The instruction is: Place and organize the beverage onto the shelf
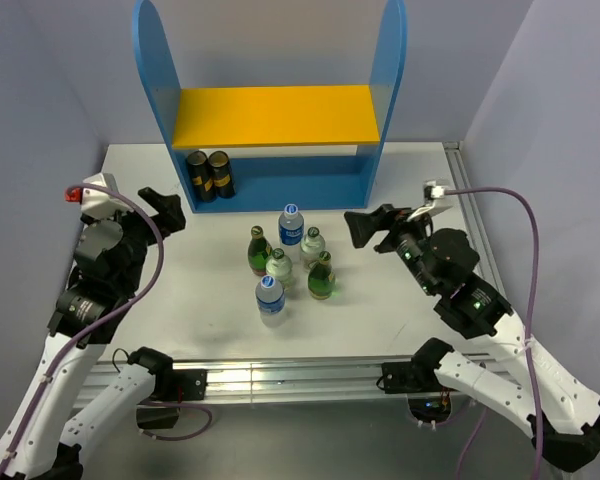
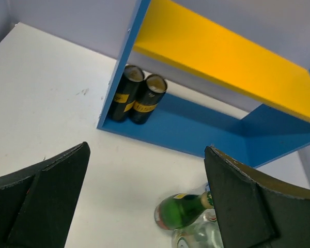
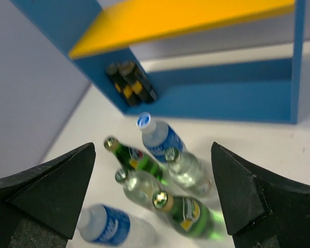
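Six bottles stand clustered on the table in front of the shelf [image 1: 275,115]: two green [image 1: 258,250] [image 1: 322,277], two blue-labelled with white caps [image 1: 291,226] [image 1: 270,298], and two short clear ones [image 1: 312,245] [image 1: 279,267]. My left gripper [image 1: 165,212] is open and empty, left of the cluster. Its wrist view shows a green bottle [image 2: 183,209] by the right finger. My right gripper [image 1: 365,228] is open and empty, right of the cluster and pointing at it. Its wrist view shows all six bottles between the fingers, a green one [image 3: 188,212] nearest. The shelf's yellow board [image 3: 186,18] is bare.
Two black-and-gold cans [image 1: 210,175] stand at the left end of the shelf's blue lower level, also seen in the left wrist view [image 2: 137,95] and the right wrist view [image 3: 132,82]. Grey walls close in the table's sides and back.
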